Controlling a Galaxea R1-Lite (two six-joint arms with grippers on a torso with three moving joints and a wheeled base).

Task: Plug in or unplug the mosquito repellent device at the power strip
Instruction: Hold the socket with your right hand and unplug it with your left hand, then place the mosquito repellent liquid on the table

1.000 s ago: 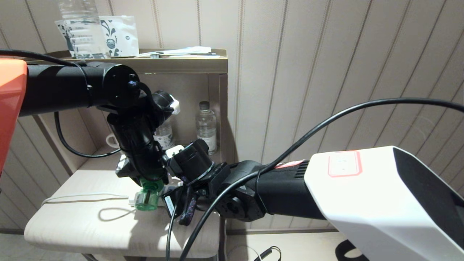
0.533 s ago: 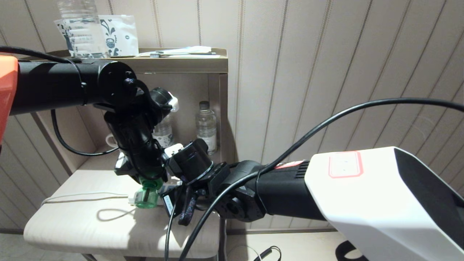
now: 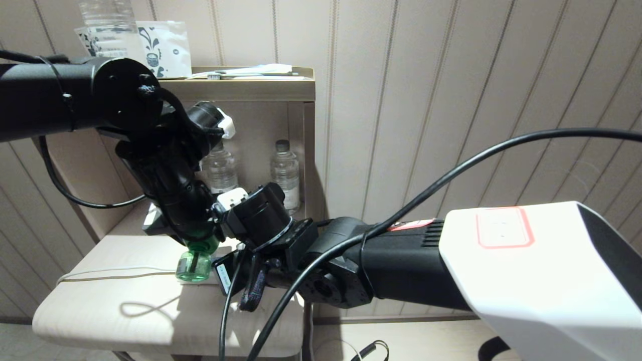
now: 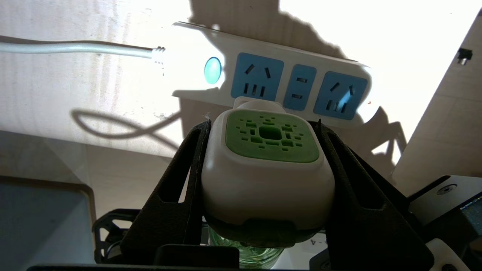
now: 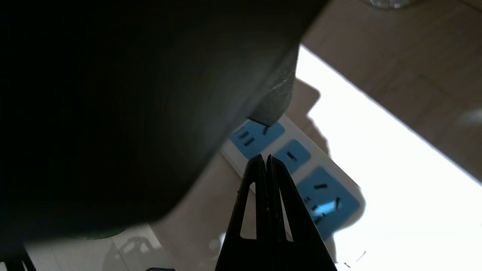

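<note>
The left gripper (image 4: 263, 180) clamps the device (image 4: 268, 165), holding it clear above the strip (image 4: 301, 88), whose sockets all show bare, so unplugging looks done; setting the device down remains. The right gripper (image 5: 266, 165), fingers pressed together, hovers over the strip.

Two water bottles (image 3: 285, 173) stand in the shelf niche (image 3: 301, 150) beneath a printed packet (image 3: 165, 47).

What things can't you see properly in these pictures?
- Head view: the power strip is mostly hidden behind both arms.
- Left wrist view: the mosquito repellent device, clamped in the left gripper, hides its own plug pins.
- Right wrist view: a dark blurred mass fills half the view beside the right gripper.
</note>
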